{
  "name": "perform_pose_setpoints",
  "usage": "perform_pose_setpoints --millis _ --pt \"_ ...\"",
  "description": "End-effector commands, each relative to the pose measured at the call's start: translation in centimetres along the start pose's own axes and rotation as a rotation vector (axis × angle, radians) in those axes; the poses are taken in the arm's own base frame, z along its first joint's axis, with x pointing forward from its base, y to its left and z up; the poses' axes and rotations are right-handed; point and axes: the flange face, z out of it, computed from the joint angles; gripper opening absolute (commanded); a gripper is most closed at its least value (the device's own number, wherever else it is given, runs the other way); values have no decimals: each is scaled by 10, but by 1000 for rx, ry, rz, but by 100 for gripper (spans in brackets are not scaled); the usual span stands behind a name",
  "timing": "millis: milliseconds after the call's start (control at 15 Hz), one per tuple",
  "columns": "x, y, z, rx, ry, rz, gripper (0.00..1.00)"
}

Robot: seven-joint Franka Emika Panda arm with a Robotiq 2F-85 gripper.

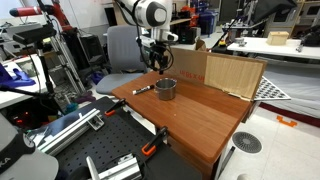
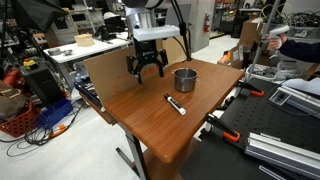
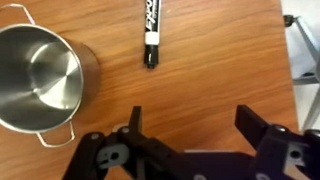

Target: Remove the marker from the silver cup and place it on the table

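Note:
A black marker (image 3: 150,35) with a white label lies flat on the wooden table (image 3: 220,70); it also shows in both exterior views (image 1: 143,89) (image 2: 175,104). The silver cup (image 3: 38,78) stands empty beside it, also seen in both exterior views (image 1: 166,88) (image 2: 185,79). My gripper (image 3: 190,115) is open and empty, above bare table, apart from the marker and the cup. In both exterior views it hovers above the table (image 1: 160,62) (image 2: 147,68).
A cardboard panel (image 1: 232,75) stands along the table's back edge, also in an exterior view (image 2: 100,75). Black and aluminium rails (image 1: 60,130) lie beside the table. Lab benches and clutter surround the area.

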Motion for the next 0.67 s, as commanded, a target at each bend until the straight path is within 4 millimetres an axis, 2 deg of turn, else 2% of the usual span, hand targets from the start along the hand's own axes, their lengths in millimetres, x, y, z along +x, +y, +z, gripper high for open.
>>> perform_pose_setpoints --millis 0,133,400,533,600 --pt "-16 -4 -40 -21 50 -18 100" --pt "-23 -5 -62 -16 76 -26 100" --pt "-40 -2 -91 -17 95 -40 100" --pt "-46 0 -98 -8 84 -45 100" --pt "-35 -4 -93 2 96 -46 100"
